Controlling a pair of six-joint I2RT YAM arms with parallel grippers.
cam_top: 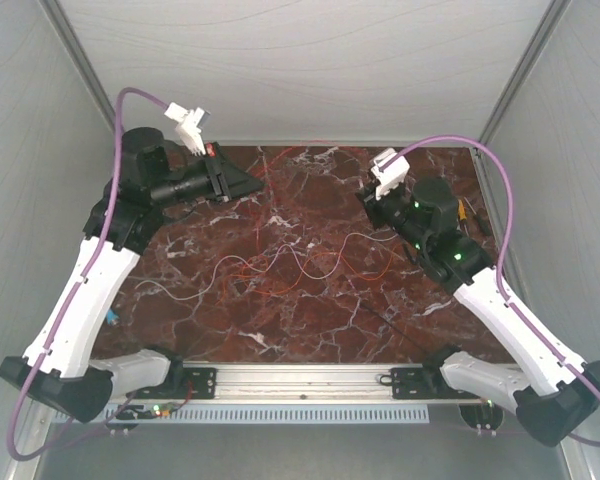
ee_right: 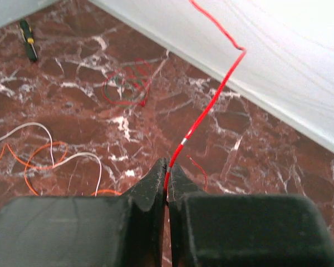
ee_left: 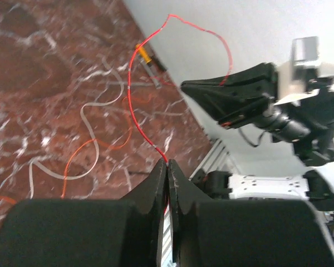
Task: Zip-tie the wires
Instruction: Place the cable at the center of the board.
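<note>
My left gripper and right gripper are both pinched tight on one hair-thin red wire. It arcs up off the table between them, running roughly left-right near the white rear wall. The loose white and orange wire loops sprawl mid-table on the red marble tabletop, with decent room around them.

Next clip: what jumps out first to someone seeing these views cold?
A red wire held in the air between the arms: the left pincer and the right pincer are each shut on it. Beneath, orange and white wires sprawl in loose loops across the middle of the dark red marble table.
</note>
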